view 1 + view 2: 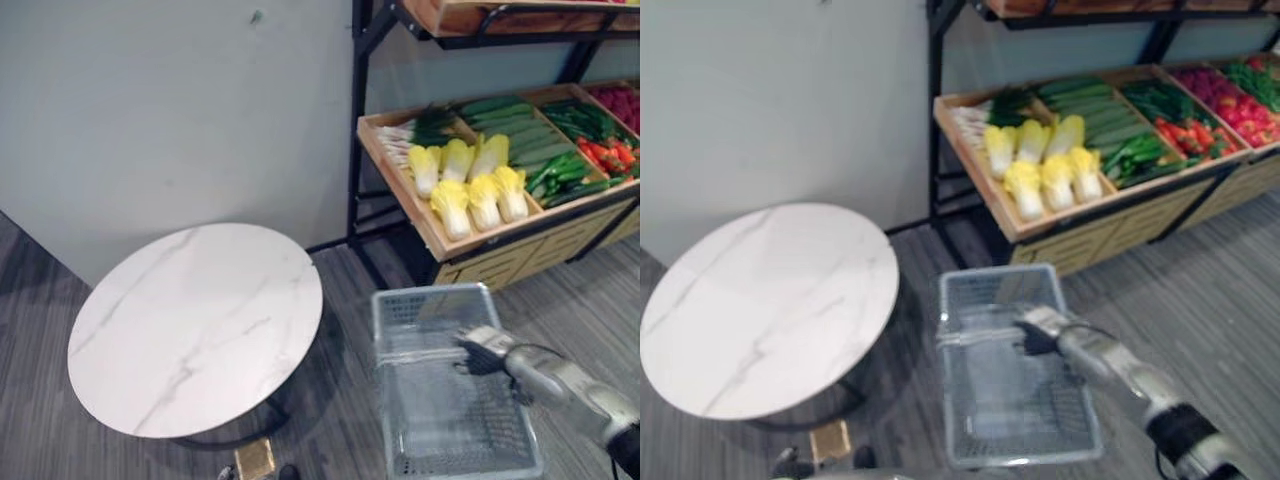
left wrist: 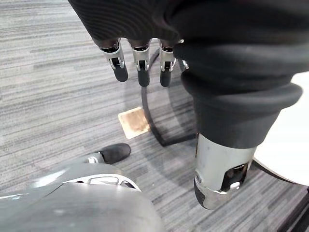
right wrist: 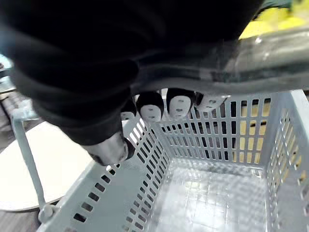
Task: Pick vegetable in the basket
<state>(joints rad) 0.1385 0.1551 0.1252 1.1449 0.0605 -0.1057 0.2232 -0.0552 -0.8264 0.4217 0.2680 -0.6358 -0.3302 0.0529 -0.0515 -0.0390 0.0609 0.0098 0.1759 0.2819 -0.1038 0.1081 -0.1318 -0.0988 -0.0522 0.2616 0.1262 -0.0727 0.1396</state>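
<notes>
Six pale yellow cabbages [image 1: 483, 198] lie in two rows in a sloping wooden rack [image 1: 400, 190] at the far right, against the grey wall [image 1: 180, 110]. To their right in the same rack come long cucumbers [image 1: 510, 125], green peppers [image 1: 560, 170] and a patch of red vegetables [image 1: 610, 152] too small to name. All of it sits well apart from the basket [image 1: 430, 305], a pale slotted plastic one in the near middle of the grey carpet [image 1: 580, 300], just right of the round white marble worktop [image 1: 200, 320]. The right robot hand [image 1: 487, 350] comes in from the near right and is clamped on the basket's handle [image 1: 420, 354] – its dark-tipped fingers curl over the bar above the open basket. Whether the basket rests on the carpet I cannot tell. The left robot hand [image 2: 141, 67] hangs low beside the worktop's dark base, fingers straight and spread from the thumb, holding nothing – a small tan square [image 2: 133, 122] lies on the carpet beneath it.
</notes>
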